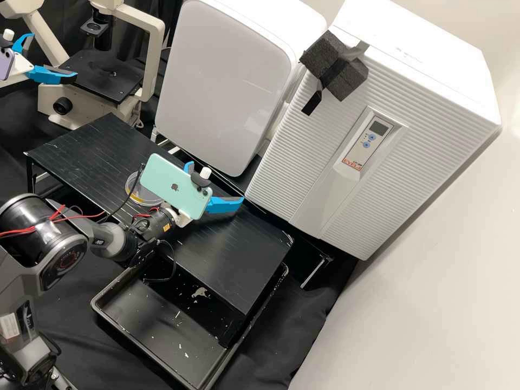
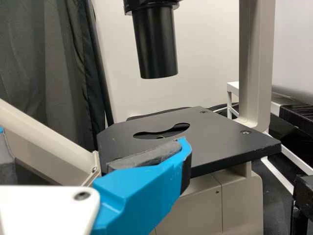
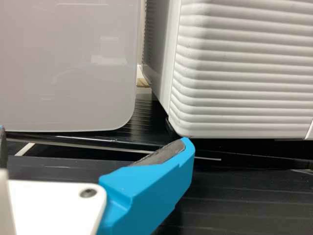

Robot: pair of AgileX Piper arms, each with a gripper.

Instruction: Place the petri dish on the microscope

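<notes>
Petri dish (image 1: 137,195) on black platform (image 1: 233,249), high view

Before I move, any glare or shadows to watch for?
High view: pale sheen on the shelf, dark shade in the tray beneath it. Right wrist view: faint reflections on the glossy panel. Left wrist view: no strong glare on the microscope stage.

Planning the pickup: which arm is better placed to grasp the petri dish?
Likely right: the right gripper hangs open over the black platform near the petri dish; the left gripper is beside the microscope.
</notes>
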